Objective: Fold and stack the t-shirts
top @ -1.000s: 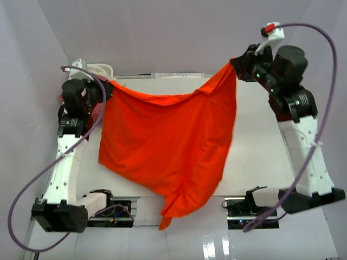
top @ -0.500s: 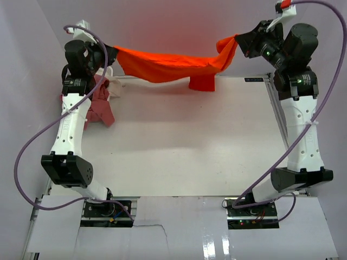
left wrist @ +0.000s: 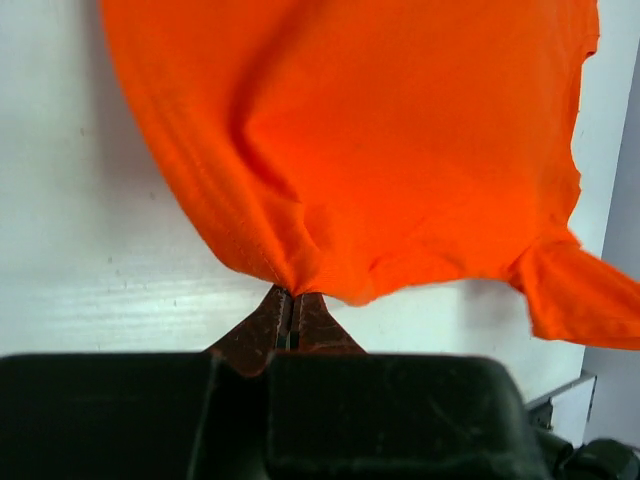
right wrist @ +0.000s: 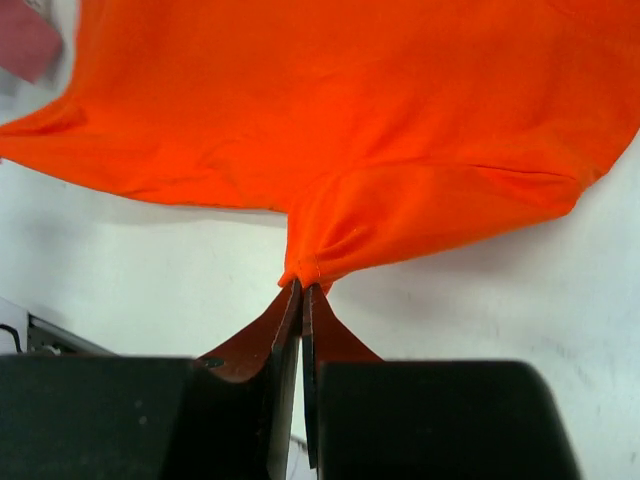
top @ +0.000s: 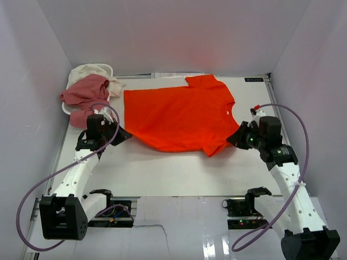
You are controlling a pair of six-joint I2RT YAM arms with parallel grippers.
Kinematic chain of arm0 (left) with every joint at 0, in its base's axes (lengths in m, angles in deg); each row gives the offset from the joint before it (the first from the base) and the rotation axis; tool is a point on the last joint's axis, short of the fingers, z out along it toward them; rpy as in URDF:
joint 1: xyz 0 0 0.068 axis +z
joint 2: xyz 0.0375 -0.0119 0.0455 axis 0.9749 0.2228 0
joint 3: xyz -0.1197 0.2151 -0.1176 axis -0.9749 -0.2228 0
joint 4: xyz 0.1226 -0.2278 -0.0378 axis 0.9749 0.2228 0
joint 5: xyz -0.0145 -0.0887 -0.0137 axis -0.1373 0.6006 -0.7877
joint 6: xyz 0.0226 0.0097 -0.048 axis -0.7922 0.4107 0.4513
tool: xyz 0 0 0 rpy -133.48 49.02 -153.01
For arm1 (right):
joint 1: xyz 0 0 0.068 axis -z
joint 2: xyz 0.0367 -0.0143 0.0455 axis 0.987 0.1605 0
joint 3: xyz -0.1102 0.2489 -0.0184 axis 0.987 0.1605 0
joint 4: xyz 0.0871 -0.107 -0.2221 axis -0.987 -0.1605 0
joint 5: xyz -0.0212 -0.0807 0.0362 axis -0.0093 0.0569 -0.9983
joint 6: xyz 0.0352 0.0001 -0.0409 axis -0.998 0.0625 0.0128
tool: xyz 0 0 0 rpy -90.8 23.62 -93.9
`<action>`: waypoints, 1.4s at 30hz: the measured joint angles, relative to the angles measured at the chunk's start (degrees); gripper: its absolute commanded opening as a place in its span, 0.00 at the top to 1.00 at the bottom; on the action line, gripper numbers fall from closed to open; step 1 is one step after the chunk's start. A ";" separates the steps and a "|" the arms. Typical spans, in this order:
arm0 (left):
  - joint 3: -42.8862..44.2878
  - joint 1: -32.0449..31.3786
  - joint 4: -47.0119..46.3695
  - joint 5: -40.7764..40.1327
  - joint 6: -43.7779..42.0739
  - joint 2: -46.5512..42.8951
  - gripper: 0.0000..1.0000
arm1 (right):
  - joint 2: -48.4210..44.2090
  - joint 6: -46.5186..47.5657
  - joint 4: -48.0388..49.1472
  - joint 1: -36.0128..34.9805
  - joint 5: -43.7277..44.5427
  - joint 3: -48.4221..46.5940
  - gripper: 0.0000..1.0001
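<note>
The orange-red t-shirt (top: 179,116) is spread out over the white table, its near edge still held up, collar toward the right. My left gripper (top: 126,134) is shut on its near left corner, seen in the left wrist view (left wrist: 288,292) pinching the hem of the shirt (left wrist: 380,140). My right gripper (top: 234,140) is shut on the near right corner; the right wrist view (right wrist: 302,285) shows the shirt (right wrist: 330,120) bunched between the jaws. The dusty pink t-shirt (top: 84,91) and the cream-white t-shirt (top: 92,70) lie crumpled at the far left.
A small white basket (top: 68,110) holds the pink and cream shirts at the back left corner. White walls enclose the table on three sides. The table's near edge with the arm bases (top: 108,211) runs along the bottom.
Both arms swung the orange shirt from hanging in the air, over the far edge, then pulled it back and down. It is now being laid on the table, its near edge still in the air.
</note>
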 measured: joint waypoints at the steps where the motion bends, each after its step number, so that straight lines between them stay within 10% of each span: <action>1: -1.33 0.00 0.46 0.57 0.00 -1.36 1.00 | -1.99 -0.42 -1.57 -0.02 0.11 2.45 0.92; 16: -6.19 -3.21 15.52 -1.22 9.99 -4.50 1.00 | -18.45 -2.10 -24.04 -0.02 0.74 12.57 0.92; 42: -3.04 -3.23 39.91 -8.83 19.74 -19.58 1.00 | 2.95 0.39 -14.64 -0.02 7.56 -0.57 0.92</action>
